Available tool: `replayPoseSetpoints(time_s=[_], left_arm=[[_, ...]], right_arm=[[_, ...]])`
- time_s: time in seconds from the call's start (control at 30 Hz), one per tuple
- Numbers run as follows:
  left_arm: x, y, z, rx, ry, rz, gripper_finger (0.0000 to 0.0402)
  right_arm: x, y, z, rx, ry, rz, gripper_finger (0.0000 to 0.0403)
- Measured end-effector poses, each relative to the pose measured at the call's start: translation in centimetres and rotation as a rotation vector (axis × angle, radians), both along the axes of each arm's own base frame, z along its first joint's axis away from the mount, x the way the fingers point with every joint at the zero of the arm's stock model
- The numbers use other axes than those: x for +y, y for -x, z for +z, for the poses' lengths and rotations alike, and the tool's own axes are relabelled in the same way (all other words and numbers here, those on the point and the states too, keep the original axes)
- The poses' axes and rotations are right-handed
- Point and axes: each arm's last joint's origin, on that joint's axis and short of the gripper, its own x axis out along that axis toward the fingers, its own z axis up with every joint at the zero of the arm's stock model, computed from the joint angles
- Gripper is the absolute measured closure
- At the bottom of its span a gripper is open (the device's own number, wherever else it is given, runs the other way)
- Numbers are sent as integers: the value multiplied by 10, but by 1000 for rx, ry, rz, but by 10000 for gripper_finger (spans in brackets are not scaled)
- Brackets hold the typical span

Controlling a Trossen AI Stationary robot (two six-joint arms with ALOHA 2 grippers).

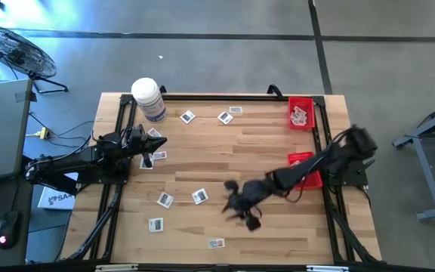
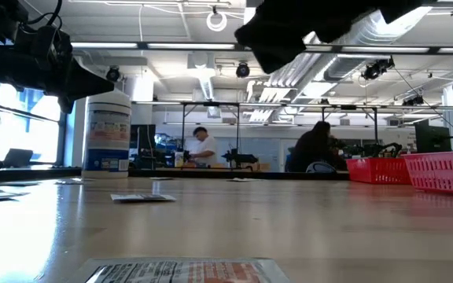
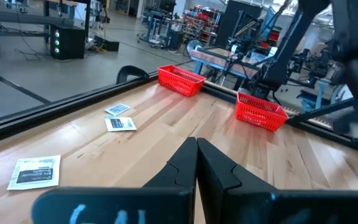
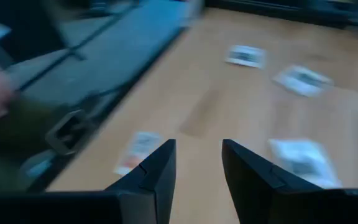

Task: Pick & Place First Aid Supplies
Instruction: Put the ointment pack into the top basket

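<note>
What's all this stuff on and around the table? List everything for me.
Small flat square white packets with dark and reddish print: about eleven loose, scattered across the wooden table; a few more lie inside the far bin.
Red plastic mesh bins: two, along the table's right side; far one, near one partly under the right arm.
Big white jar with a bluish label: one, upright at the far left corner.
Black floor fan: one, off the table, far left.
People: two, in the room beyond the table, low view.
Left gripper: shut, empty, at the table's left side.
Right gripper: open, empty, above the near middle of the table.
</note>
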Motion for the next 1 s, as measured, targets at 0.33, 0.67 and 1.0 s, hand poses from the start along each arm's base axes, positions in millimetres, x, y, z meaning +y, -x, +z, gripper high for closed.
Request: replayPoseSetpoints(time_s=[0.33,0.67,1.0], left_arm=[[0,0,0,0,0,0,401],[0,0,0,0,0,0,401],[0,0,0,0,0,0,401]], right_arm=[[61,-40,-56,-1,35,228,279],[82,-67,-80,30,118,290,279],[69,-60,-90,255,218,217,279]])
